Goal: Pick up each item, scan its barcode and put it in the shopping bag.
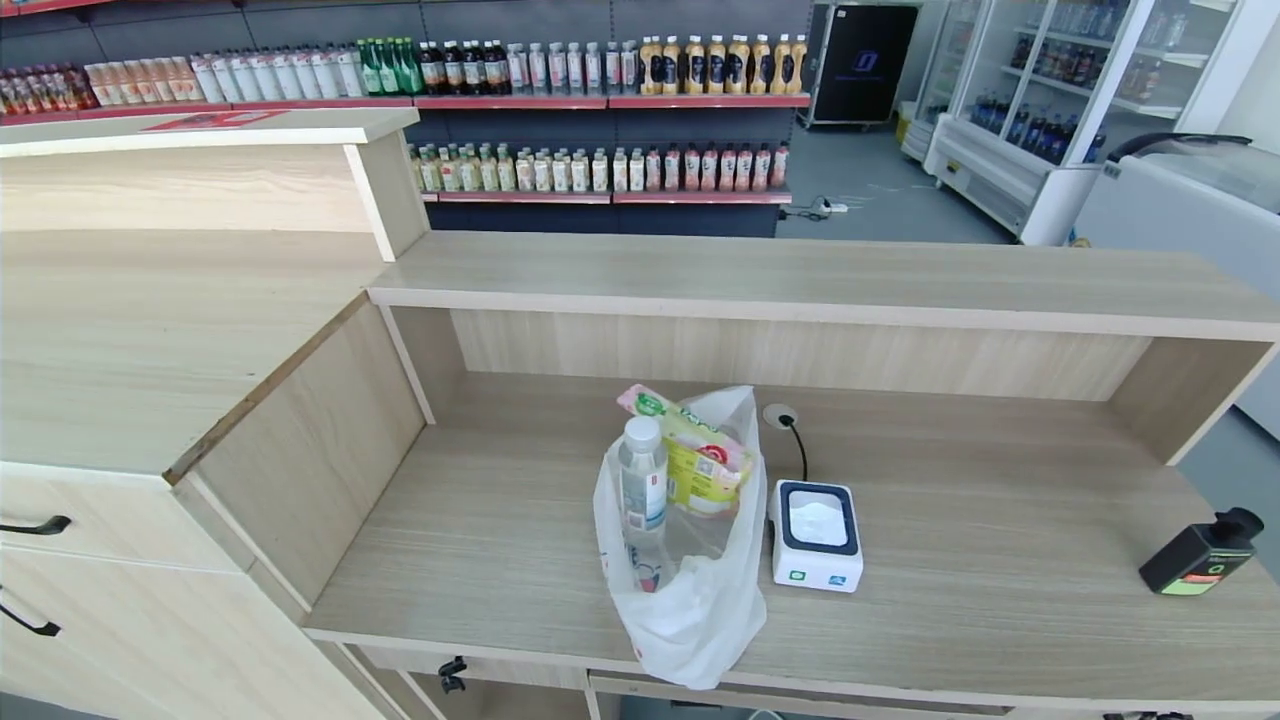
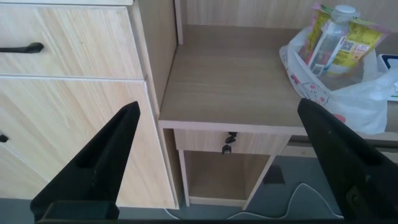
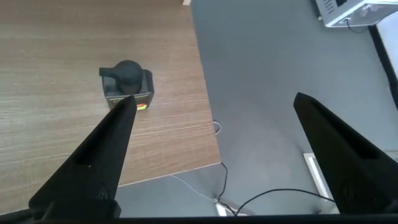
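A white plastic shopping bag (image 1: 690, 590) stands on the wooden counter (image 1: 950, 580), holding a clear water bottle (image 1: 642, 480) and a green-and-yellow snack packet (image 1: 700, 455). Right beside it sits the white barcode scanner (image 1: 815, 535). A black pump bottle (image 1: 1198, 555) stands near the counter's right end. My left gripper (image 2: 217, 168) hangs open, high in front of the counter's left corner, with the bag (image 2: 348, 106) farther off. My right gripper (image 3: 217, 162) is open above the counter's right edge, close to the black pump bottle (image 3: 127, 84). Neither holds anything.
Drawers with black handles (image 2: 22, 47) flank the counter on the left. A small drawer with a key (image 2: 228, 142) sits under its front edge. A raised shelf (image 1: 820, 280) runs along the back. A cable (image 1: 800, 450) leaves the scanner. Loose cables (image 3: 249, 199) lie on the grey floor.
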Available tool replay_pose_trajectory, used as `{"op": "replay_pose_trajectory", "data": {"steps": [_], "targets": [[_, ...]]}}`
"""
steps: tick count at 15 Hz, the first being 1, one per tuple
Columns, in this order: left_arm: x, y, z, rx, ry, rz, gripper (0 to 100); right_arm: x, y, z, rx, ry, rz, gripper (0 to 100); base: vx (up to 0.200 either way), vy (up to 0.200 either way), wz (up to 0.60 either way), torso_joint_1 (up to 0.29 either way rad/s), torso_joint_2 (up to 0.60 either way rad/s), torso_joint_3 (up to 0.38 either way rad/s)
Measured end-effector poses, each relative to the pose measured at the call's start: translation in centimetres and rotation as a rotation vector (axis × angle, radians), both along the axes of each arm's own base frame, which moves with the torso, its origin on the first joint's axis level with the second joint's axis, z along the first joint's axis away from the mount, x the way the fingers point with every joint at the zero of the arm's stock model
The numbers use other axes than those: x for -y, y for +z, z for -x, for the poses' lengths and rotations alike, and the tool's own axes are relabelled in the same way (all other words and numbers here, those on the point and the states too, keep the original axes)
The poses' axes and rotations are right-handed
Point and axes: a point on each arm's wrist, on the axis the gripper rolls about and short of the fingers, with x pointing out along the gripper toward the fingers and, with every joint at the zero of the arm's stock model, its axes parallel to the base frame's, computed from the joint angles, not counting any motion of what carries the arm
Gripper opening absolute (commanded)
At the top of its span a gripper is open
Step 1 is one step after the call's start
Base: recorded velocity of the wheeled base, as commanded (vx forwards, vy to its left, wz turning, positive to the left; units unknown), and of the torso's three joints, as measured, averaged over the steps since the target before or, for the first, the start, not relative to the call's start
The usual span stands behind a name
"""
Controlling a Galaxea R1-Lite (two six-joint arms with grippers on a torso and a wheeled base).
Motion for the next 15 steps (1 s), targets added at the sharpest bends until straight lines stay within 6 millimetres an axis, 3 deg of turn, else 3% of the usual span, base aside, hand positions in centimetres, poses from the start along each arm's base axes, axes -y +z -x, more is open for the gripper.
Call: {"op": "replay_pose_trajectory", "data": {"steps": [5,15], "targets": [[0.0,0.0,0.0,0.000,0.000,0.000,100,1.2,-2.2,-0.7,-0.046,0.079,0.042,100,0.000,0.000,0.00,0.000,0.00,0.000],[0.0,0.0,0.0,0.000,0.000,0.000,100,2.3,-5.4,-1.4,-0.066,0.074,-0.061,100,0.000,0.000,0.00,0.000,0.00,0.000]]}}
